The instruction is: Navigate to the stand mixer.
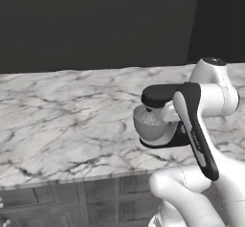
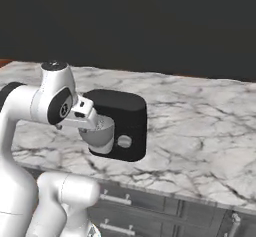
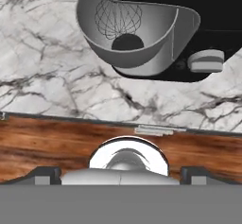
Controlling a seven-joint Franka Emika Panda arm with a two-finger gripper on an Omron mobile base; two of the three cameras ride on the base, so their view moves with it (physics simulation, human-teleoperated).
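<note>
A: How is the hand (image 3: 121,173) held?
B: Two dark fingertips (image 3: 45,175) are seen well apart at the bottom of the hand view, so the hand is judged open, and nothing is gripped. It is pointed down at the worktop edge, in front of the mixer.

A: And where is the mixer (image 2: 119,125) found?
B: It is set on the marble worktop (image 1: 57,120), near the front edge and directly ahead of the arm. From the left base view its black head and grey bowl (image 1: 152,124) are partly covered by the arm's upper link. In the hand view the bowl (image 3: 127,38) is seen from above, with a wire whisk inside it.

A: What could go wrong from here?
B: The base is judged to be close already. If it is driven further forward, the cabinet front below the worktop could be struck, or the folded arm could be pushed against the mixer head. A sideways drift would leave the mixer off centre.

A: What is counted?
B: One mixer, one bowl, one whisk, one knob (image 2: 124,141) on the mixer's side, and three cabinet handles (image 2: 114,198) below the worktop in the right base view.
</note>
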